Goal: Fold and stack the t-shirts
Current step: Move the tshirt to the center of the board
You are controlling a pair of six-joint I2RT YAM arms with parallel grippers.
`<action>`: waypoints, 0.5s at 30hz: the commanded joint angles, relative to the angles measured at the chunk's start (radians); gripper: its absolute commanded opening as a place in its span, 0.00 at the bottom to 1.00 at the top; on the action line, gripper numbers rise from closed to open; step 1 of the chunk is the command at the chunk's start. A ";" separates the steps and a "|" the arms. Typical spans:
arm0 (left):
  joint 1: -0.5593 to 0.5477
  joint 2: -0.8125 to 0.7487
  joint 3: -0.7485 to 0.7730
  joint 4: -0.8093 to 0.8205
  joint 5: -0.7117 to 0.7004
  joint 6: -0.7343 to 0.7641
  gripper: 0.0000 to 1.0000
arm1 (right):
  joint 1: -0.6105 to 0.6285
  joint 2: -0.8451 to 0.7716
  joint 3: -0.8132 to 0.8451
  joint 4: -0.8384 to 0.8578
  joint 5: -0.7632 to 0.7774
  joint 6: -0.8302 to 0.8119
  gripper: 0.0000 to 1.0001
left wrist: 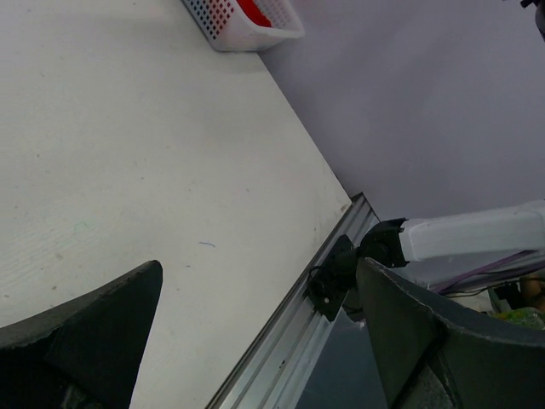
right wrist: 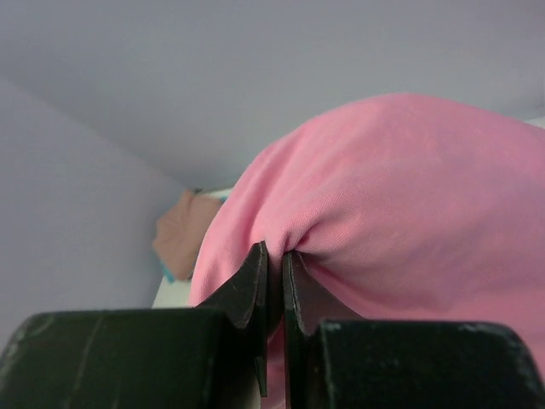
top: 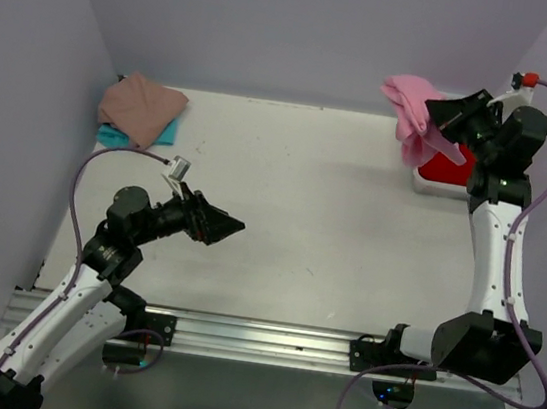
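The right claw [right wrist: 272, 256] pinches the bright pink cotton t-shirt [right wrist: 409, 196]; left claw [top: 228, 226] stands spread. Lift clear of the white lattice basket [left wrist: 238, 25], then lay flat on the worktop [top: 332, 222].

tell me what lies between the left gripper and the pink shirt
Only bare table, in the top view, from the left gripper to the pink shirt.

Bright pink t-shirt [top: 407, 106], tan-pink t-shirt [top: 140, 106], teal t-shirt [top: 166, 136], red t-shirt [top: 448, 169], white lattice basket [left wrist: 217, 21]
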 commanded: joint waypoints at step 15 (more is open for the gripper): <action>-0.005 -0.196 -0.028 -0.209 -0.147 0.029 1.00 | 0.523 -0.245 -0.458 -0.104 -0.249 0.123 0.00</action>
